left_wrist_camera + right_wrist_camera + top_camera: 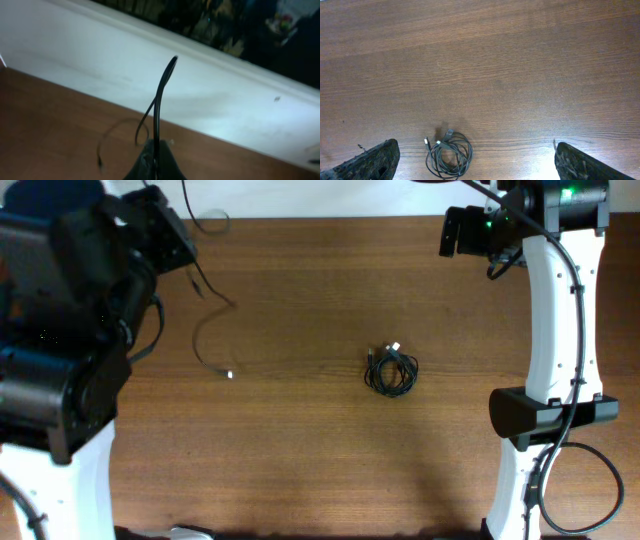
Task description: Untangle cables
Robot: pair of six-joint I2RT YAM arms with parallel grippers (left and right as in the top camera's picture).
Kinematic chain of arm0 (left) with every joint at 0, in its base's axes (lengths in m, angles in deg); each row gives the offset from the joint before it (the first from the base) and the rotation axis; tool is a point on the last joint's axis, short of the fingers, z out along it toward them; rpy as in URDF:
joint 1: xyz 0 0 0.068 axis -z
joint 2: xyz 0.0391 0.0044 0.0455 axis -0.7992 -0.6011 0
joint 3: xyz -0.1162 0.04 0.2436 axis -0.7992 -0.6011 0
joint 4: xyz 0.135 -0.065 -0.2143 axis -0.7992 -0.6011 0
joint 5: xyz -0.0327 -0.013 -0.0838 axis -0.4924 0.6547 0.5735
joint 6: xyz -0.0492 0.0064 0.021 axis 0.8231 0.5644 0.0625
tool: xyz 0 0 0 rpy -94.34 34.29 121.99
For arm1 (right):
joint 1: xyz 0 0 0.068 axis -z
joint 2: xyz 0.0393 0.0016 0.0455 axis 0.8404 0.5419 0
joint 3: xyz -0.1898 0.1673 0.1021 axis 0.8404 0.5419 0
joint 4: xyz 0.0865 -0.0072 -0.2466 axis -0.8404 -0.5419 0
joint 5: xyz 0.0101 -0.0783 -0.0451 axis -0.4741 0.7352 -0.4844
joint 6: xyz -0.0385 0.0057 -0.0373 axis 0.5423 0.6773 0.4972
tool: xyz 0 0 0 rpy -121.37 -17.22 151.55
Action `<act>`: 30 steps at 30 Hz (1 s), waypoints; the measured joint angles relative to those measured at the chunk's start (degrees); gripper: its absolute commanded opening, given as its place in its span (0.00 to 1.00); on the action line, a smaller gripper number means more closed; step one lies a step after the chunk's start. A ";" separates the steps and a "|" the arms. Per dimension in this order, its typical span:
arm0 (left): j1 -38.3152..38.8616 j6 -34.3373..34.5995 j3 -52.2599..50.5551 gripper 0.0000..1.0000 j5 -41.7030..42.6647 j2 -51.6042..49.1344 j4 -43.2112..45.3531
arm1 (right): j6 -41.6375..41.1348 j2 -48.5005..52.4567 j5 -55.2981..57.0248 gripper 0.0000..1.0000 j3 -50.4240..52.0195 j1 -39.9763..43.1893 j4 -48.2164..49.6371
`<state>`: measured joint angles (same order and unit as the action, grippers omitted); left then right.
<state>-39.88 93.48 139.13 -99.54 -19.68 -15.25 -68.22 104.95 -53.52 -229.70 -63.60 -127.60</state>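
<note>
A small coiled bundle of thin black cables (392,370) lies mid-table, its plug ends at the top of the coil. The right wrist view shows the bundle (449,156) low in frame. One separate thin cable (212,330) trails across the left of the table to a pale plug (230,375). My left gripper (185,260) is shut on this cable (159,105) and holds it off the wood, a loop standing above the fingers (167,162). My right gripper (476,145) hangs open high above the table, with the bundle below it toward the left finger (370,162).
A white wall or ledge (210,95) runs along the table's far edge (320,218). A faint loop of the held cable hangs in front of that edge near the left arm. The right arm's white base (545,410) stands at the right side.
</note>
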 measured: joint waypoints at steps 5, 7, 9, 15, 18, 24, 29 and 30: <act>0.00 -2.93 -0.02 0.00 0.44 -3.87 -8.39 | 0.00 0.00 0.00 0.98 0.00 0.00 0.00; 0.00 -5.60 -0.02 0.00 2.05 -6.32 -8.98 | 0.00 0.00 0.00 0.99 0.00 0.00 0.00; 0.00 -9.77 -0.07 0.00 5.11 -8.70 -9.86 | -0.02 0.00 0.00 0.99 0.00 0.00 0.00; -1.57 -17.66 -0.07 0.00 8.20 -15.47 -13.92 | 0.02 0.00 0.02 0.98 0.00 0.00 0.00; -4.44 -17.99 -0.07 0.00 8.24 -20.24 -17.18 | 0.02 0.00 0.00 0.99 0.00 0.00 0.00; -15.63 -15.21 -0.07 0.15 11.82 -28.44 -17.18 | 0.02 0.00 0.00 0.99 0.00 0.00 0.00; -21.97 -13.31 -0.09 0.61 14.64 -31.69 -20.41 | 0.00 0.00 0.02 0.99 0.00 0.00 0.00; -22.27 -13.20 -0.07 0.64 14.78 -32.28 -21.33 | 0.02 0.00 0.02 0.99 0.00 0.00 0.00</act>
<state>-62.16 80.27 139.06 -84.76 -51.96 -36.58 -68.19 104.95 -53.50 -229.70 -63.60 -127.60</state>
